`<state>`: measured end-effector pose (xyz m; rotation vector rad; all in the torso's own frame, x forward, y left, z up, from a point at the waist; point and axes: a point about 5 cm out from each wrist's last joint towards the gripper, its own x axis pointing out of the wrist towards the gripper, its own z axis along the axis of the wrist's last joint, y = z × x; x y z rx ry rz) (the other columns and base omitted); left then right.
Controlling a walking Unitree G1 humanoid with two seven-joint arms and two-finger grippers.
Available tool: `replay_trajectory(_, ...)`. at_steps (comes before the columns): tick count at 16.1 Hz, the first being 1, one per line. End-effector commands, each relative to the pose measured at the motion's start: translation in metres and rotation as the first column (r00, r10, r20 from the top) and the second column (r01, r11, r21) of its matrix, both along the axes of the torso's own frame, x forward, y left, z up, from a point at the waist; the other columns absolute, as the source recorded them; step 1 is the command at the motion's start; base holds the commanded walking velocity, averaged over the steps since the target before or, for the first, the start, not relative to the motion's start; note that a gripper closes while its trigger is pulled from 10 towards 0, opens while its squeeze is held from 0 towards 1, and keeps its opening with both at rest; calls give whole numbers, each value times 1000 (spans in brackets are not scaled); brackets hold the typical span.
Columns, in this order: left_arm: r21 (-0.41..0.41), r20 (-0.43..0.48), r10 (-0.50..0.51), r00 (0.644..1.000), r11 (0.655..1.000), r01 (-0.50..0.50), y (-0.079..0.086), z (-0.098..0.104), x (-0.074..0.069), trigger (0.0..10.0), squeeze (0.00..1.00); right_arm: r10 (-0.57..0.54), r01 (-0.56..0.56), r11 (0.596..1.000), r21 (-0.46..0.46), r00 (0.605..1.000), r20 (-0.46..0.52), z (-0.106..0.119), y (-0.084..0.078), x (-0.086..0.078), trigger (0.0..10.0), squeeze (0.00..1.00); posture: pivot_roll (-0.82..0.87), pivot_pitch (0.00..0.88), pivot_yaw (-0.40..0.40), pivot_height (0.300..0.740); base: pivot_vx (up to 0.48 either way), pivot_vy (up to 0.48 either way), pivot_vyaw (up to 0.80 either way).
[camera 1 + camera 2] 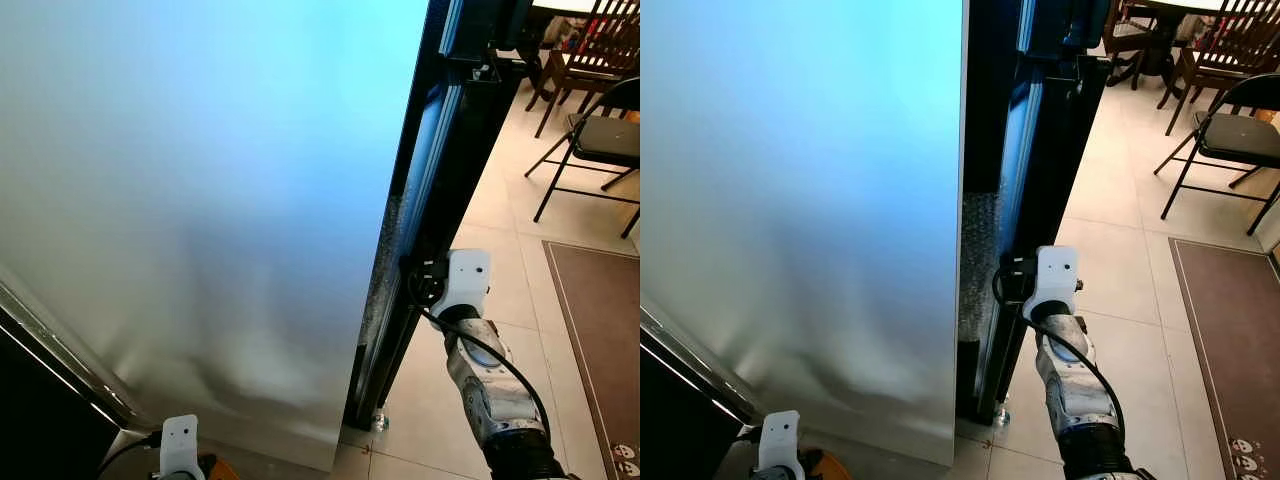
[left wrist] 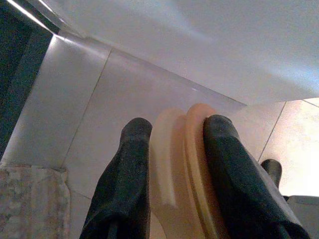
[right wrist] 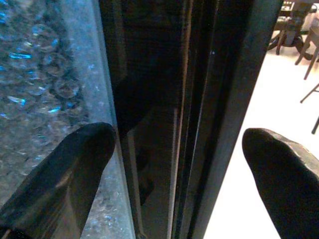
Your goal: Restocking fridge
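1. Left hand [image 2: 172, 174], low at the robot's left near the floor: fingers [image 2: 124, 179] clamped on a pale orange round object [image 2: 182, 164]. It sits edge-on between them as two stacked curved rims; what kind of item it is cannot be told. Its flat faces lie against the finger pads, its rim pointing away from the wrist toward the tiled floor [image 2: 75, 109].
2. Fridge door [image 1: 200, 200]: broad, smooth, silvery panel tinted blue toward the top, standing upright with its long axis vertical, its free edge toward the right.
3. Behind that edge, the dark fridge body [image 1: 1040, 180], a tall black frame, also vertical; a strip of frosted, bubbly texture [image 3: 40, 74] shows in the gap.
4. Right hand [image 3: 179, 164]: fingers [image 3: 75, 164] spread wide apart, holding nothing, straddling the black frame edge at about mid-height.
5. Far right: folding chair [image 1: 600, 140], brown rug [image 1: 600, 330], wooden dining chairs [image 1: 600, 40] on light tile.
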<state>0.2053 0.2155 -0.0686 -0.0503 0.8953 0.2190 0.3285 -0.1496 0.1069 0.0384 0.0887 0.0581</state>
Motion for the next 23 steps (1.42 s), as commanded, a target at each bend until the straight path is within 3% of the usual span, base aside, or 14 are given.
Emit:
replay_trajectory(1,8,-13,-12,1000,1000,12,2,-1,-3,10000,0,-12,12,1000,-6,1000,7,4,-4,4,10000,0,-15,23,-17,740,0,0,0)
replay_trajectory(7,9,-15,-22,1000,1000,22,2,-1,-3,10000,0,-3,4,999,-48,1000,13,7,-16,10,10000,0,-12,24,-16,740,0,0,0)
replay_trajectory(10,7,-17,-24,1000,1000,24,2,-1,-3,10000,0,-106,109,992,-63,993,46,12,-36,6,10000,0,-18,24,-16,740,0,0,0)
replay_trajectory(15,3,-18,-29,999,1000,29,1,-2,-3,10000,0,-349,350,932,-96,937,27,0,-86,-21,10000,0,-22,23,-21,740,0,0,0)
replay_trajectory(19,1,-20,-30,999,1000,30,1,-2,-4,10000,0,-464,449,871,-201,885,-35,-22,-126,-51,10000,0,-23,21,-25,740,0,0,0)
replay_trajectory(23,1,-21,-31,999,1000,31,2,-2,-3,10000,0,-581,529,796,-293,805,-124,-50,-163,-82,10000,0,-30,25,-23,740,0,0,0)
